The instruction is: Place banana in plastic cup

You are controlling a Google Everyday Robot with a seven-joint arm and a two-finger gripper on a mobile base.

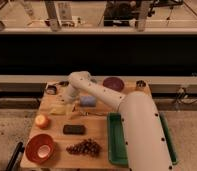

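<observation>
Gripper (67,103) low, arm outstretched

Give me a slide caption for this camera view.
Gripper low over the table, beside the banana.

Pale yellow banana (58,109) beside white-armed gripper (67,103), green tray (113,140), red bowl (40,148).

Robot lab: wooden table (99,137), pincer (68,103) above.
</observation>
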